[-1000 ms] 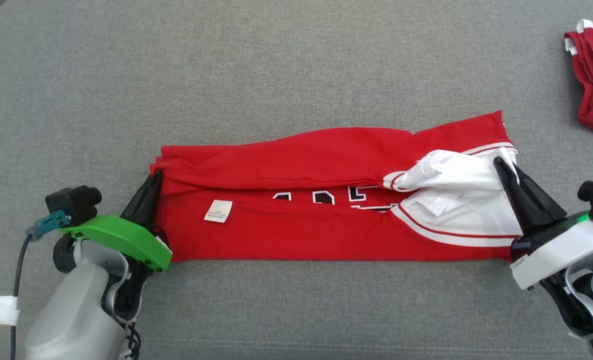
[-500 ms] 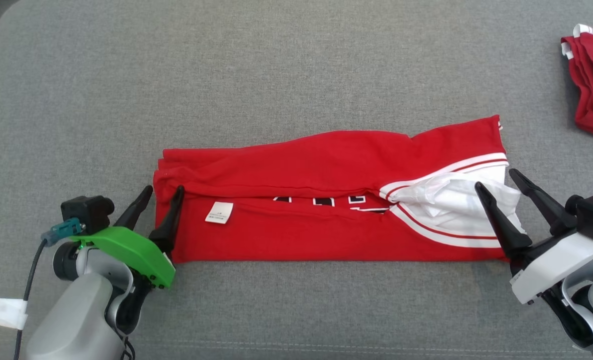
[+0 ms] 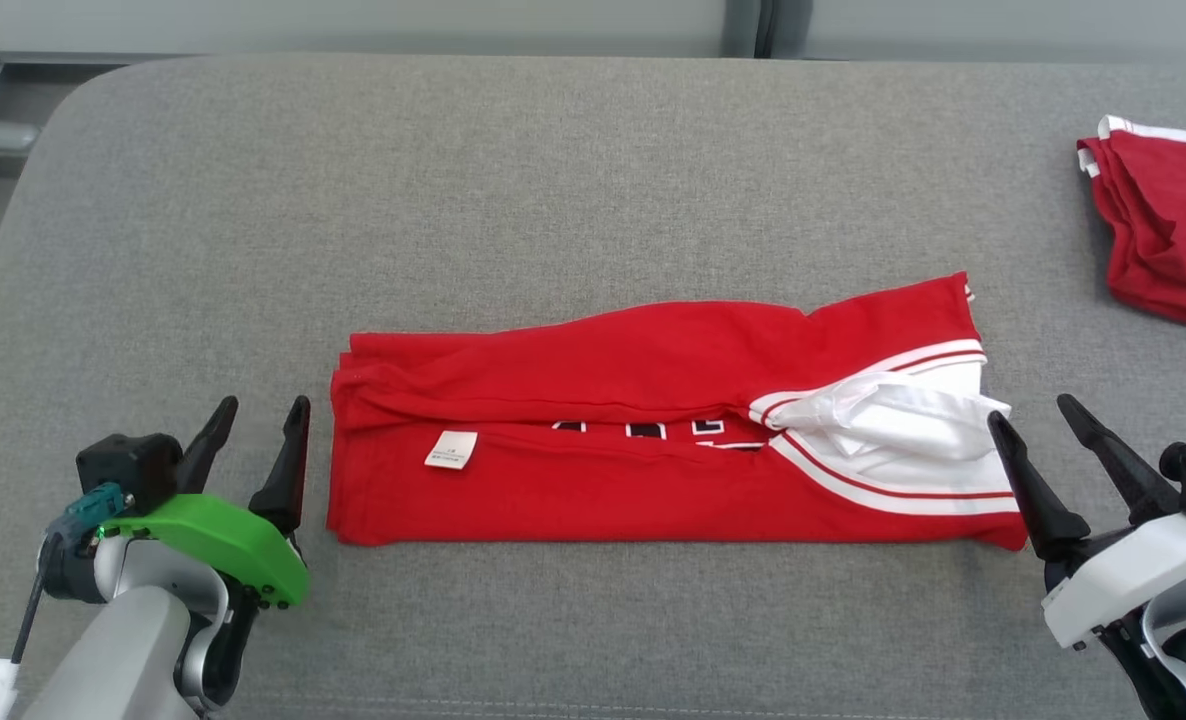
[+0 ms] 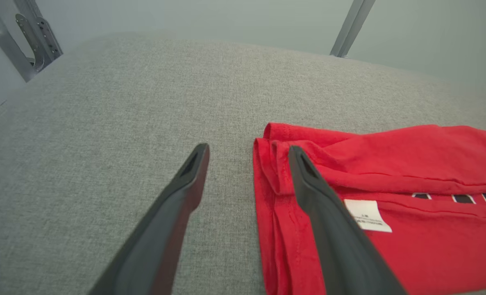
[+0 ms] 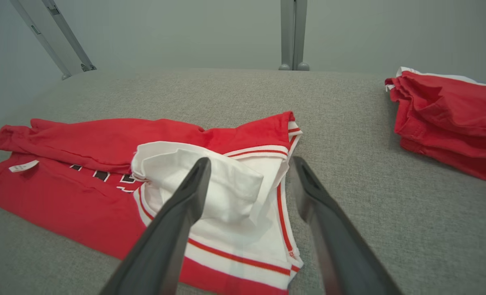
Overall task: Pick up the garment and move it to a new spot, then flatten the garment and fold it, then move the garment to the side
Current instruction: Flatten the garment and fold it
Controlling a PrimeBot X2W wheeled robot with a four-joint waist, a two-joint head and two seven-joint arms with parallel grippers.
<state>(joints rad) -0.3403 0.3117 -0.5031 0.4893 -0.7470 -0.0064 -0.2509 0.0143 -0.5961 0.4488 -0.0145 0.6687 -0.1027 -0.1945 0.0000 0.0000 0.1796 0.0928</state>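
Your garment (image 3: 603, 480) lies near the middle of the grey cushion (image 3: 553, 200), folded into a long, narrow band. Its long axis runs left to right across the head view. The plain red end points toward your left arm and the white-trimmed end toward your right.

The cloth is a soft red knit, and the far half is lapped over the near half, leaving a crease line along the band. Bits of black-and-white lettering (image 3: 643, 429) peek out along that crease. A small white label (image 3: 452, 449) sits on the near layer toward the left end. At the right end a rumpled white panel (image 3: 893, 425) bulges up, edged with red and white stripes. The far right corner sticks out farther than the rest.

The cushion is a coarse woven fabric with rounded corners.

Your left gripper (image 3: 264, 403) stands just beside the red end, fingers spread and empty. Your right gripper (image 3: 1030, 408) is likewise released at the white end. Its inner finger is close against the cloth, and you cannot tell whether it touches.

A stack of red clothes (image 3: 1163, 240) rests at the far right, well apart.
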